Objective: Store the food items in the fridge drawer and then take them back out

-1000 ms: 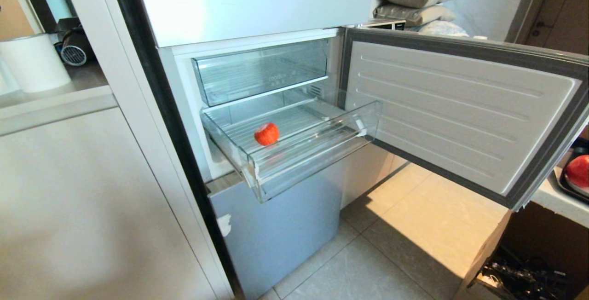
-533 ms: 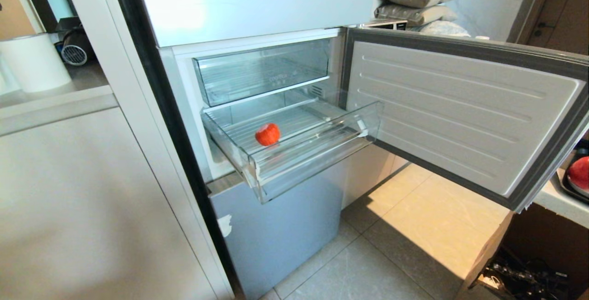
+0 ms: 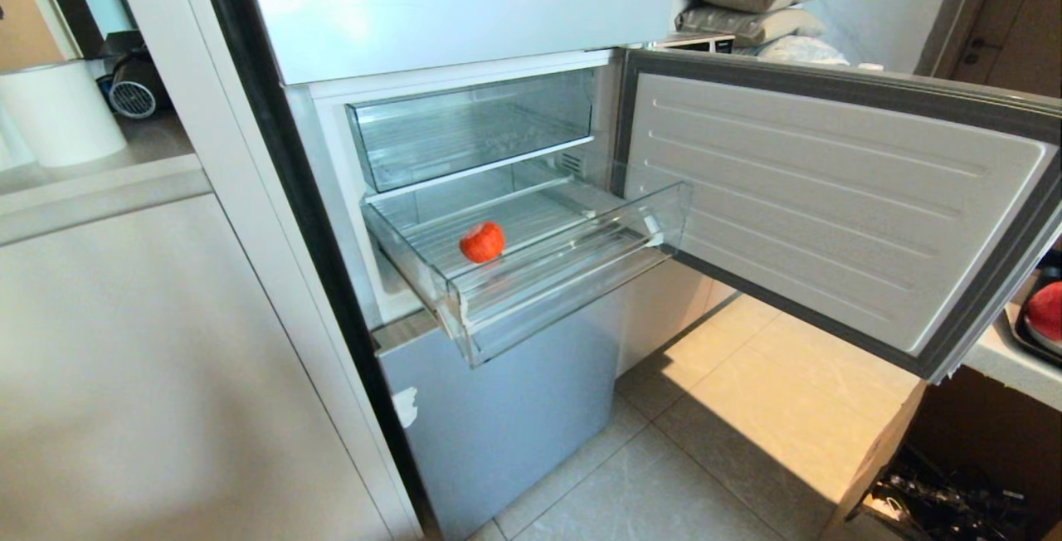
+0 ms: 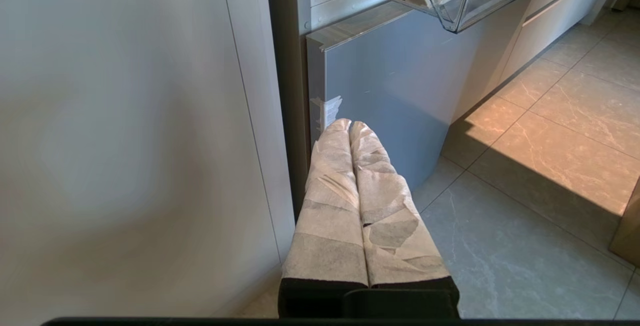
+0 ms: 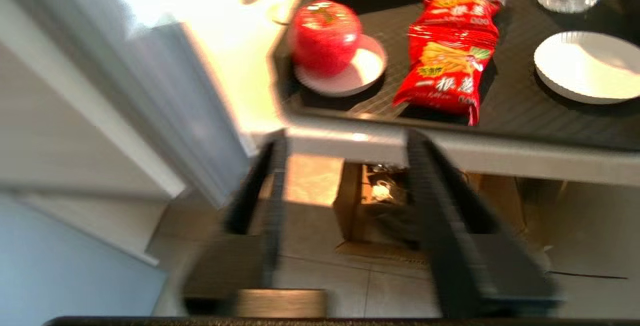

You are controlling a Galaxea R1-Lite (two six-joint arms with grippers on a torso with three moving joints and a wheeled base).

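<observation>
The fridge drawer (image 3: 531, 263) stands pulled out of the open fridge, below a second clear drawer (image 3: 473, 130) that stays pushed in. One small red fruit (image 3: 482, 241) lies on the ribbed floor of the fridge drawer, near its middle and clear of the walls. The fridge door (image 3: 830, 201) swings wide open beside the fridge drawer.

Past the far edge of that door sits a counter (image 5: 500, 158) carrying a black tray (image 5: 525, 116). On the tray a large red apple (image 5: 325, 33) rests on a white saucer (image 5: 360, 71), just beside a red snack packet (image 5: 447, 58); an empty white saucer (image 5: 590, 66) lies farther along the tray, well apart from the apple.

The right hand (image 5: 345, 151) hangs in front of the counter's front edge with its two dark fingers (image 5: 272, 186) spread apart, released and grasping nothing. The left hand (image 4: 351, 126) hangs low below the fridge drawer, in front of the grey lower fridge door (image 4: 390, 96), its wrapped fingers pressed together, clenched on nothing.
</observation>
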